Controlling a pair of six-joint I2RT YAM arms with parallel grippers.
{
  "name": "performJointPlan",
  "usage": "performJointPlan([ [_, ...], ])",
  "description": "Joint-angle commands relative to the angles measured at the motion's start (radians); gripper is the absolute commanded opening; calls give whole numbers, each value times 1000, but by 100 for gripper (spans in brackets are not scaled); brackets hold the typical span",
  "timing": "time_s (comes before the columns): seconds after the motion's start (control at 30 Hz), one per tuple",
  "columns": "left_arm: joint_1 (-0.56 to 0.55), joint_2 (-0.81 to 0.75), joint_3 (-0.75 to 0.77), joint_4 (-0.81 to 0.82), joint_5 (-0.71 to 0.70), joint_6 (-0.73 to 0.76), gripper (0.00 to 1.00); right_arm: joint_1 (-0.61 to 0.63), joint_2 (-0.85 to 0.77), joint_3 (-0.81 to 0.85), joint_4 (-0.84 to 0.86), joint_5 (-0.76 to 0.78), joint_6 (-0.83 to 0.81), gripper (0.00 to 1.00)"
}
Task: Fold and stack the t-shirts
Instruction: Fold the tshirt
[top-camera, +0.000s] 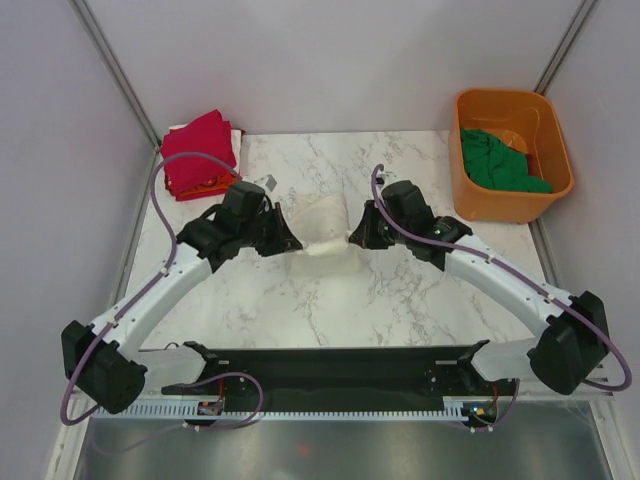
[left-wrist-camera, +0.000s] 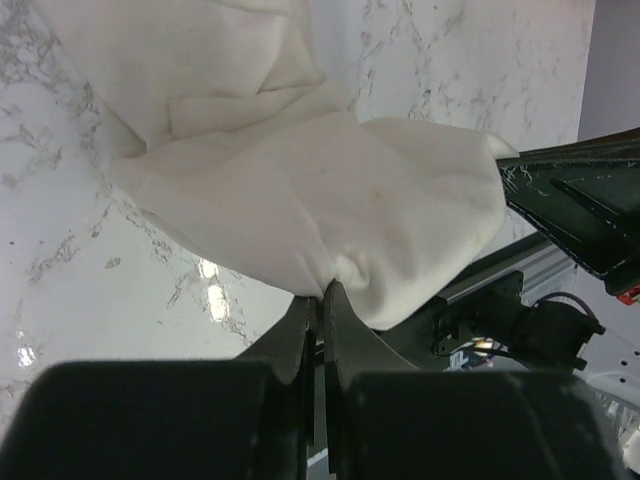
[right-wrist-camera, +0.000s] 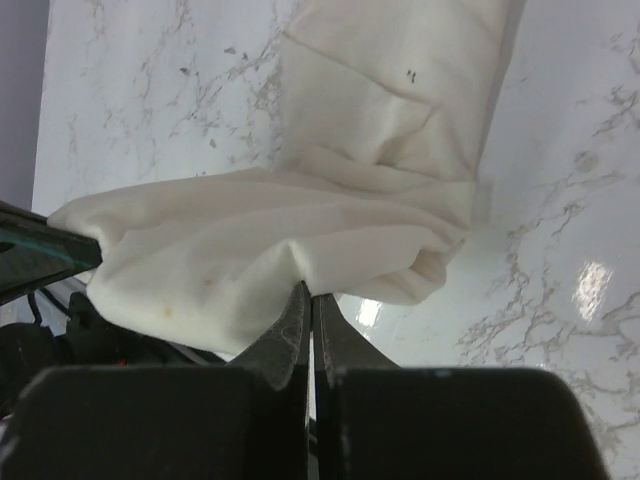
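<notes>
The cream-white t-shirt (top-camera: 322, 226) lies partly folded mid-table, its near edge lifted between both grippers. My left gripper (top-camera: 291, 243) is shut on its left edge; in the left wrist view the cloth (left-wrist-camera: 320, 190) bunches at the fingertips (left-wrist-camera: 322, 300). My right gripper (top-camera: 352, 236) is shut on its right edge; the cloth (right-wrist-camera: 300, 240) is pinched there too (right-wrist-camera: 308, 295). A folded crimson red shirt (top-camera: 197, 146) lies on an orange-red one (top-camera: 208, 186) at the back left. The dark green shirt (top-camera: 498, 162) sits crumpled in the tub.
The rigid orange plastic tub (top-camera: 512, 152) stands at the back right edge. A white cloth (top-camera: 235, 140) lies under the red stack. Grey walls close in left and right. The black base rail (top-camera: 330, 368) runs along the near edge.
</notes>
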Motion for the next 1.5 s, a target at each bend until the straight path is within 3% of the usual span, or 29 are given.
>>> performJointPlan([
  [0.0, 12, 68, 111, 4, -39, 87, 2, -37, 69, 106, 3, 1, -66, 0],
  [0.4, 126, 403, 349, 6, -67, 188, 2, -141, 427, 368, 8, -53, -130, 0],
  [0.67, 216, 761, 617, 3, 16, 233, 2, -209, 691, 586, 0, -62, -124, 2],
  [0.73, 244, 837, 708, 3, 37, 234, 2, -222, 751, 661, -5, -56, -119, 16],
  [0.8, 285, 961, 810, -6, 98, 234, 7, -252, 846, 722, -12, -59, -118, 53],
  [0.83, 299, 1002, 844, -8, 123, 227, 19, -262, 878, 800, -9, -50, -113, 86],
  [0.87, 316, 1033, 878, -15, 137, 220, 55, -287, 915, 851, -9, -49, -124, 97],
  [0.9, 340, 1080, 930, -19, 132, 213, 99, -296, 987, 906, -8, -68, -139, 98],
  [0.97, 368, 1108, 1014, -34, 172, 216, 100, -337, 1065, 1101, -93, -75, -139, 98],
  [1.03, 370, 1074, 1030, -43, 149, 233, 100, -356, 1051, 1138, -109, -95, -138, 98],
  [1.1, 368, 1021, 1026, -42, 138, 249, 100, -356, 962, 1086, -86, -90, -150, 98],
  [1.27, 357, 837, 918, -32, 76, 276, 100, -327, 694, 697, 174, -232, -141, 97],
  [1.3, 345, 814, 862, -5, 79, 279, 99, -324, 676, 654, 233, -278, -127, 94],
  [1.37, 324, 773, 802, 43, 112, 291, 95, -322, 664, 565, 287, -432, -96, 78],
  [1.4, 298, 773, 756, 61, 126, 292, 93, -324, 675, 549, 320, -467, -55, 69],
  [1.43, 284, 779, 743, 90, 140, 289, 89, -324, 687, 526, 346, -501, -31, 52],
  [1.47, 262, 817, 740, 96, 157, 285, 86, -322, 725, 522, 374, -556, -8, 44],
])
